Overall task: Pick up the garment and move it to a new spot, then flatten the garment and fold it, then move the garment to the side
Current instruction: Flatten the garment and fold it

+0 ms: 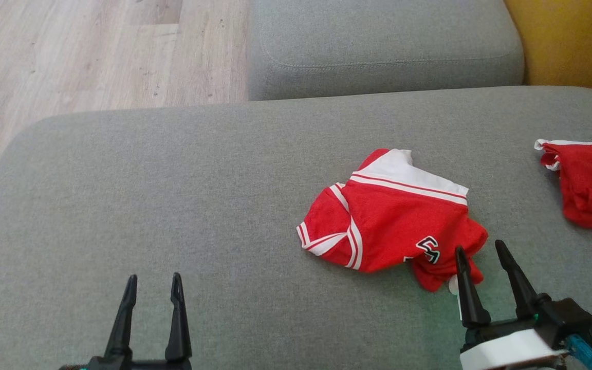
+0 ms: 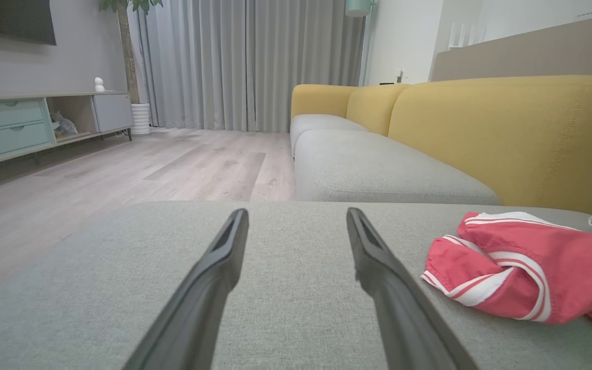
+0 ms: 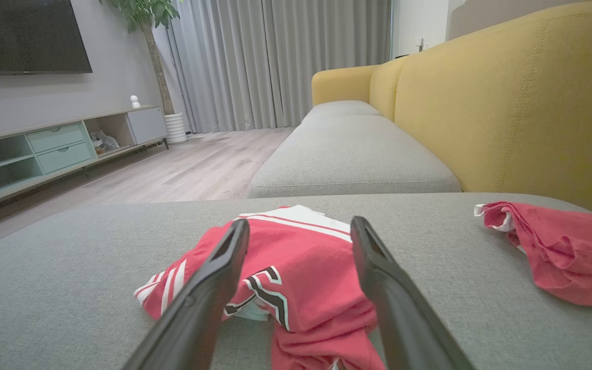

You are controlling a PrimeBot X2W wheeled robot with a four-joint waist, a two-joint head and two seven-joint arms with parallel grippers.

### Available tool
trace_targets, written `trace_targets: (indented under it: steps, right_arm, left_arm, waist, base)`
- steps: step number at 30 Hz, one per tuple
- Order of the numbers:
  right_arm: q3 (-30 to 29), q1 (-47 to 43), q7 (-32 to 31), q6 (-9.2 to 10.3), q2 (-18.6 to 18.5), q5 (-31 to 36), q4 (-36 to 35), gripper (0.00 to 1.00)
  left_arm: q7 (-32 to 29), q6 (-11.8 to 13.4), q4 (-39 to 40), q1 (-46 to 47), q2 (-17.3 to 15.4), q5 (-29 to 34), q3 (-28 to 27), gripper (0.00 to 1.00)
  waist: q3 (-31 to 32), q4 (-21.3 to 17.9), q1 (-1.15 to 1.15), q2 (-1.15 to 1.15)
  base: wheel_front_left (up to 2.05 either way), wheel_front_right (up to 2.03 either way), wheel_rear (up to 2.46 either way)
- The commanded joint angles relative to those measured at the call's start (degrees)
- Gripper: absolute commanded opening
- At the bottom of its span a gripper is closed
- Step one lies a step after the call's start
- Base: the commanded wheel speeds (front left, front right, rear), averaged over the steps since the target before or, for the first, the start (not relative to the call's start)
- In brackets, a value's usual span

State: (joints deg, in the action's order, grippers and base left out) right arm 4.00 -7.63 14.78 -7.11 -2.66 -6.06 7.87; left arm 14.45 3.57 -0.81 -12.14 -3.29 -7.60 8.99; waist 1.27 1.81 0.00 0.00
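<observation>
**Red garment lies crumpled on the seat, with neither tool closed on it**

At the far left, wooden floor (image 1: 70, 56) is seen beyond the rounded edge of the grey seat cushion (image 1: 172, 180). The left tool (image 1: 154, 277) is held low over bare cushion, spread wide with nothing in it, well apart from the cloth. Right of the middle, the garment (image 1: 388, 221) lies bunched on the cushion. It is a red jersey with white stripes, a white band along its far edge and a dark printed mark near its near-right corner. The right tool (image 1: 480, 246) is set just at that corner, spread wide. In the right wrist view a trailing red fold is seen between its jaws, but no grip is made yet. Further right, a second red cloth (image 1: 589, 185) lies on the cushion, below the yellow backrest (image 1: 573, 36).

The garment is judged light, thin and limp, perhaps a little slick. It can be expected to sag and fall open when lifted, and nothing in it can be broken. A pinch is best taken on a doubled fold or hemmed edge at the near corner, so that more than one layer is caught.
</observation>
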Motion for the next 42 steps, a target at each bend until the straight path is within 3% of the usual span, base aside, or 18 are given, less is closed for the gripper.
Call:
trace_targets:
  steps: [1, 4, 8, 15, 20, 23, 29, 30, 31, 32, 41, 42]
  right_arm:
    - [1.32, 1.65, 0.22, -0.37, -0.21, -0.17, -1.77, 1.0]
    - [1.88, 1.86, 0.22, -0.37, -0.21, -0.02, -1.87, 1.0]
    - [2.56, 2.5, 0.22, -0.37, -0.21, 0.31, -2.29, 1.0]
    - [3.42, 4.67, 0.22, -0.37, -0.21, 0.59, -3.57, 1.0]
    - [4.06, 6.56, 0.22, -0.37, -0.21, 0.54, -4.33, 1.0]
    - [4.27, 7.42, 0.22, -0.37, -0.21, 0.21, -4.77, 1.0]
    - [4.45, 7.62, 0.22, -0.37, -0.21, -0.64, -4.99, 1.0]
    - [4.64, 7.6, 0.22, -0.37, -0.21, -0.7, -4.93, 1.0]
    - [4.8, 7.61, 0.22, -0.37, -0.21, -0.77, -4.85, 1.0]
    - [4.95, 7.66, 0.22, -0.37, -0.21, -0.89, -4.81, 1.0]
    - [6.19, 7.1, 0.22, -0.37, -0.21, -1.46, -4.49, 1.0]
    - [6.69, 7.11, 0.22, -0.37, -0.21, -1.71, -4.49, 1.0]
  left_arm:
    - [0.54, 0.28, 1.43, 2.68, 0.4, -0.44, -1.53, 1.0]
    - [0.54, -0.54, 0.12, 3.45, 0.41, -2.82, -0.43, 1.0]
    - [0.54, -3.82, -4.98, 6.93, 0.41, -4.21, 4.39, 1.0]
    - [-0.64, -8.88, -17.9, 20.67, 0.41, -9.14, 14.85, 1.0]
    - [-3.88, -10.33, -25.13, 30.55, 0.41, -13.77, 20.89, 1.0]
    - [-7.08, -10.83, -30.06, 34.97, 0.41, -19.94, 24.26, 1.0]
    - [-7.31, -11.02, -31.71, 38.26, 0.26, -25.47, 30.14, 1.0]
    - [-6.91, -11.03, -31.45, 38.77, -0.07, -26.22, 31.27, 0.74]
    - [-6.19, -11.03, -31.13, 39.4, -0.54, -26.71, 32.23, 0.04]
    - [-5.36, -11.03, -30.86, 40.11, -1.12, -26.84, 33.11, 0.0]
    - [-2.95, -11.04, -26.97, 51.12, -2.99, -28.19, 38.88, 0.0]
    - [-3.29, -11.04, -25.04, 56.94, -3.67, -29.41, 39.79, 0.0]
  waist:
    - [-0.03, -0.08, 0.0, 0.0]
    - [-0.53, -0.88, 0.0, 0.0]
    - [-1.86, -2.78, 0.0, 0.0]
    - [-7.17, -8.32, 0.0, 0.0]
    - [-11.45, -12.85, 0.0, 0.0]
    - [-13.54, -16.05, 0.0, 0.0]
    - [-14.53, -19.11, 0.0, 0.0]
    - [-14.44, -19.45, 0.0, 0.0]
    - [-14.29, -19.77, 0.0, 0.0]
    - [-14.09, -20.08, 0.0, 0.0]
    - [-11.31, -21.3, 0.0, 0.0]
    - [-10.68, -21.33, 0.0, 0.0]
  base:
    - [0.0, 0.0, 0.0]
    - [0.0, 0.0, 0.0]
    - [0.0, 0.0, 0.0]
    - [0.0, 0.0, 0.0]
    - [0.0, 0.0, 0.0]
    - [0.0, 0.0, 0.0]
    - [0.0, 0.0, 0.0]
    - [0.0, 0.0, 0.0]
    - [0.0, 0.0, 0.0]
    - [0.0, 0.0, 0.0]
    - [0.0, 0.0, 0.0]
    - [0.0, 0.0, 0.0]
